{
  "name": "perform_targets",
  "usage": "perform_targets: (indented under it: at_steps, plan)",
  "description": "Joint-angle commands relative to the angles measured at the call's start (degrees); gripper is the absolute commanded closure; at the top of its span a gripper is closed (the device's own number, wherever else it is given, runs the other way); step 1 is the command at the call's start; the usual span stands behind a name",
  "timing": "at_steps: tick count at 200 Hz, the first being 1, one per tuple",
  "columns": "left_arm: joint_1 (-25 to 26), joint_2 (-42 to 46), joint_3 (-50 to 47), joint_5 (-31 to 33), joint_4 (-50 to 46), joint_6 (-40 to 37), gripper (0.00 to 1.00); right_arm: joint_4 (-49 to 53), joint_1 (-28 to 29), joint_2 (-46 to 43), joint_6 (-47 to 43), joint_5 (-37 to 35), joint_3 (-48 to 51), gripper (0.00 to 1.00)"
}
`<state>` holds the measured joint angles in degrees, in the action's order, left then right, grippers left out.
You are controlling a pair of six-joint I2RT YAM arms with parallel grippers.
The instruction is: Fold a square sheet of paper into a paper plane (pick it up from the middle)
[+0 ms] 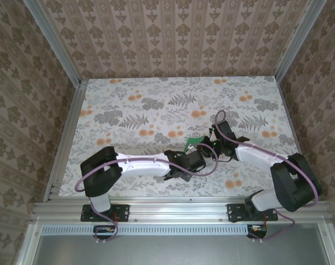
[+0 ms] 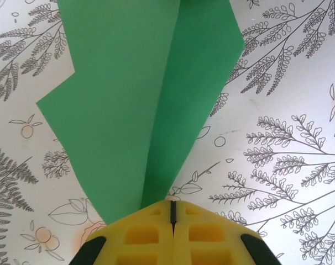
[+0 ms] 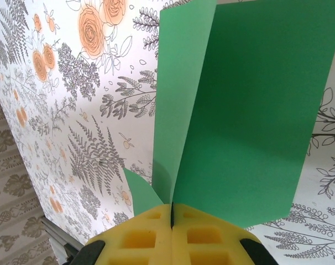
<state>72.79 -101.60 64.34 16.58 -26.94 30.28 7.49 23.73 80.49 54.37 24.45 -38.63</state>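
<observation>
The green sheet of paper (image 1: 190,142), folded along a centre crease, is held above the table by my right gripper near the table's middle. In the left wrist view the paper (image 2: 118,110) fans out from beneath the left finger of my left gripper (image 2: 172,208), whose yellow pads (image 2: 140,234) are pressed together. In the right wrist view two layers of the paper (image 3: 256,110) rise from my right gripper (image 3: 171,210), which is shut on the fold. A small green flap (image 3: 139,196) sticks out to the left. From above, my left gripper (image 1: 196,154) and right gripper (image 1: 210,142) meet at the paper.
The floral-patterned table (image 1: 156,110) stretches behind and beside the arms. Metal frame rails (image 1: 65,138) and patterned walls close in the left, right and back sides. Purple cables (image 1: 212,165) loop near both wrists.
</observation>
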Motion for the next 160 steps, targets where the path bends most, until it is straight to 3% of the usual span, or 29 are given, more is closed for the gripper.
perform_targets:
  at_steps: [1,53,87,107,139,151,160]
  plan:
    - [-1.2,2.2,-1.3,-1.5,4.3,0.2,0.94,1.1,0.3,0.0,-0.7,0.5,0.0,0.95]
    - [-0.7,9.9,-5.7,-1.0,6.8,-1.9,0.75,0.9,0.1,0.4,-0.7,0.2,-0.3,1.0]
    - [-2.0,20.7,-13.4,5.4,7.6,-0.4,0.7,0.9,0.0,0.2,-0.4,0.3,-0.6,1.0]
    - [-2.6,23.4,-16.4,6.7,10.7,-5.9,0.66,1.0,0.0,0.1,-0.4,0.4,-0.7,1.0]
    - [0.3,19.3,-17.7,10.3,17.0,-21.2,0.66,0.4,-0.1,-0.1,-0.1,0.6,-0.5,0.99]
    - [0.3,16.9,-14.7,9.9,12.8,-20.4,0.65,0.4,-0.1,0.1,-0.1,0.8,-0.6,0.99]
    - [-0.2,15.6,-13.6,6.0,12.5,-21.5,0.61,0.4,-0.1,0.1,-0.1,0.8,-0.6,0.99]
